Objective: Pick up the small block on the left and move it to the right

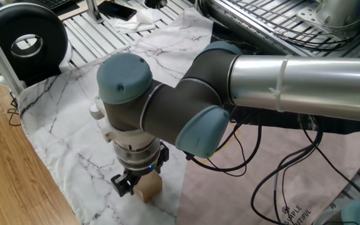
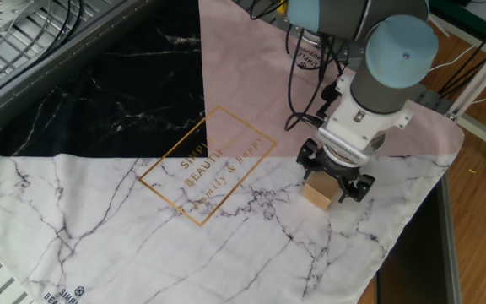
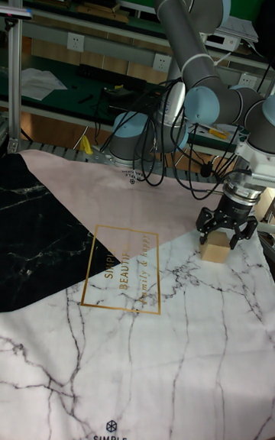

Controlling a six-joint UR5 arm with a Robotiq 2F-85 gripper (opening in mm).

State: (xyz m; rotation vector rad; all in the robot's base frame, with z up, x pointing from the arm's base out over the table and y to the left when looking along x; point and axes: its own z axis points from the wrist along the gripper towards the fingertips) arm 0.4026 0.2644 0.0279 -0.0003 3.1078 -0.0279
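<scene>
The small block [image 1: 149, 187] is a plain light-tan cube on the white marble-print cloth [image 1: 67, 106], near the cloth's front edge. My gripper [image 1: 141, 183] points straight down over it, with its black fingers open around two opposite sides. In the other fixed view the small block [image 2: 313, 195] shows under the gripper [image 2: 329, 181], just right of the gold logo. The tall fixed view has the small block [image 3: 216, 249] at the right, under the open gripper [image 3: 227, 234]. I cannot tell whether the block touches the cloth.
A black round device [image 1: 24, 39] stands at the back left on metal slats. Black cables [image 1: 274, 181] trail over the pink cloth section [image 2: 251, 76]. The gold logo [image 2: 207, 165] marks the cloth's middle. The cloth edge and a drop lie well to the left of the block [image 2: 433, 211].
</scene>
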